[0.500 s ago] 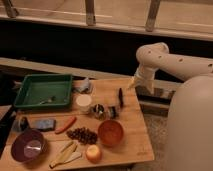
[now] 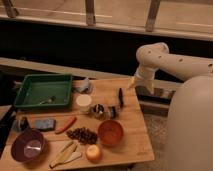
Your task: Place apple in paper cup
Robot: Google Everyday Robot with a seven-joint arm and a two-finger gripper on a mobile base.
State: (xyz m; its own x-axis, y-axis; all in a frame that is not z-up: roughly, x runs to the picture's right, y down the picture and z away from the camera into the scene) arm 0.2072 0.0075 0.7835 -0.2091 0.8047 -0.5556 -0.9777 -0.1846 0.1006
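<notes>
The apple (image 2: 93, 152), small and yellowish-orange, lies near the wooden table's front edge, just in front of the orange bowl (image 2: 110, 132). The white paper cup (image 2: 83, 103) stands upright at mid-table, right of the green tray (image 2: 44, 90). My gripper (image 2: 135, 84) hangs at the end of the white arm above the table's back right corner, well away from both the apple and the cup. It holds nothing that I can see.
A purple bowl (image 2: 28, 145) sits at the front left. A red chili (image 2: 66, 125), dark grapes (image 2: 82, 135) and pale banana-like pieces (image 2: 64, 155) lie around the apple. A black utensil (image 2: 120, 97) and a small metal object (image 2: 99, 111) lie right of the cup.
</notes>
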